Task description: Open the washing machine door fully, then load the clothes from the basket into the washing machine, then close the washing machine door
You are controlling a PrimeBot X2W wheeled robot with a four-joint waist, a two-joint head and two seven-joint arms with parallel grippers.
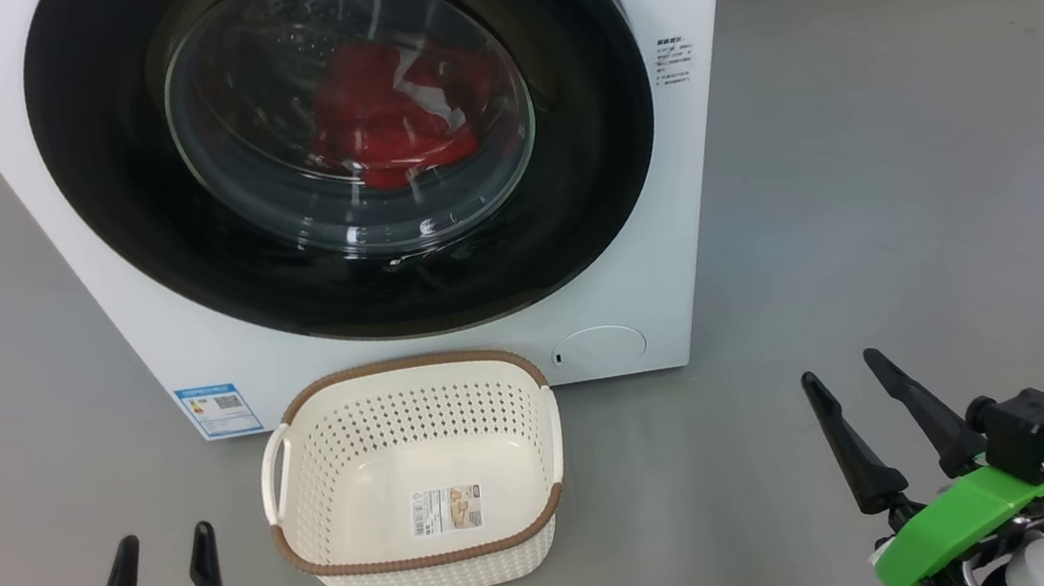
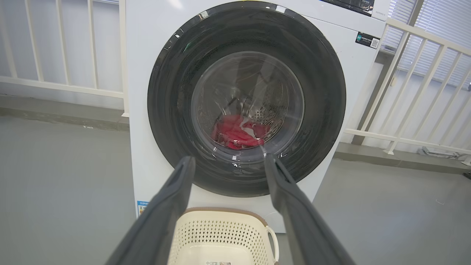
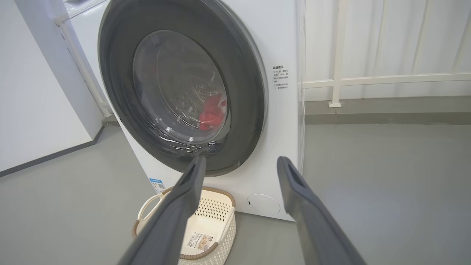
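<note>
Grey floor (image 1: 921, 180) is running under everything, with a white railing (image 2: 62, 44) showing behind. The washer (image 1: 703, 209) is standing on it, and its door (image 1: 115, 185) is sitting flat against the front, seemingly shut. The clothes (image 1: 378, 115) are lying in the drum behind the glass (red, with a bit of white showing). The basket (image 1: 405, 361) is resting on the floor just in front of the washer, below the door, between the blue sticker (image 1: 218, 410) and the round flap (image 1: 598, 348). It is sitting empty, with the label (image 1: 447, 510) showing on its bottom. The left gripper (image 1: 166, 535) is hovering near the basket's left side, fingers spread and gripping nothing. The right gripper (image 1: 839, 366) is hanging well off to the basket's right, fingers likewise spread and bare. Both are pointing toward the washer.
</note>
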